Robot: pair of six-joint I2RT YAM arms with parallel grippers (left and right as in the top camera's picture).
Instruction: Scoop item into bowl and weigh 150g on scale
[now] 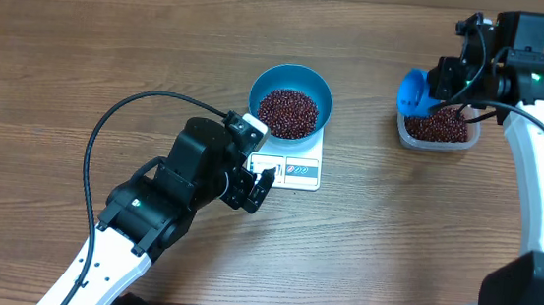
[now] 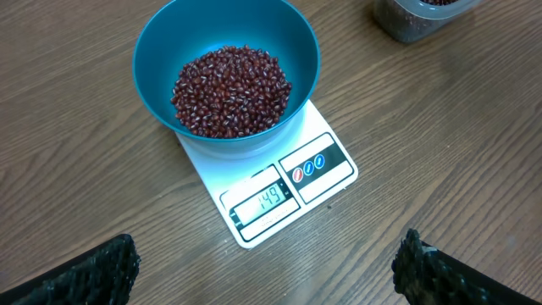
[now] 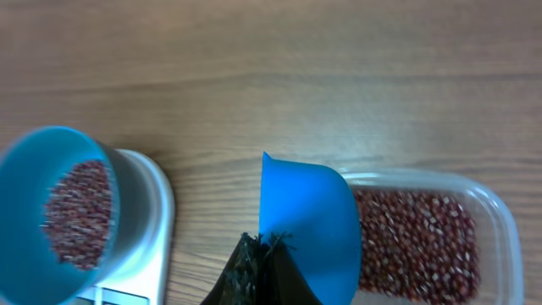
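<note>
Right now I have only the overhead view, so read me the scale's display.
Observer: From the left wrist, the scale under the blue bowl of red beans reads 149.
Operator: Check the left gripper.
Observer: The left gripper is wide open, nothing between its fingers.
Operator: Now the scoop.
Observer: From the right wrist, the right gripper is shut on the blue scoop; no beans show on it.

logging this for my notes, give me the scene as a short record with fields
bowl: blue, on the scale, holding beans
scale display: reads 149
left gripper: open, empty, beside the scale
right gripper: shut on the blue scoop
scoop: at the tub's end nearest the scale
tub: clear, beans inside
</note>
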